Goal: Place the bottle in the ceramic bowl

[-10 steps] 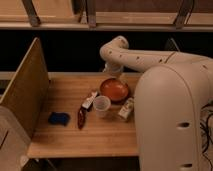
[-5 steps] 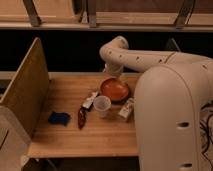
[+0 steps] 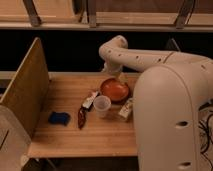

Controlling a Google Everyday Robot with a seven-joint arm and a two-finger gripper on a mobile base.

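The arm wears smooth, off-white, rounded shells. The biggest bulges at four o'clock in the view, with two small dark recessed dots down its side. A slimmer tube ends in a rounded elbow pricked with small dark holes. Dark cables tangle at three o'clock. The gripper, toward twelve o'clock of centre, seems a pale, shadowed stub.
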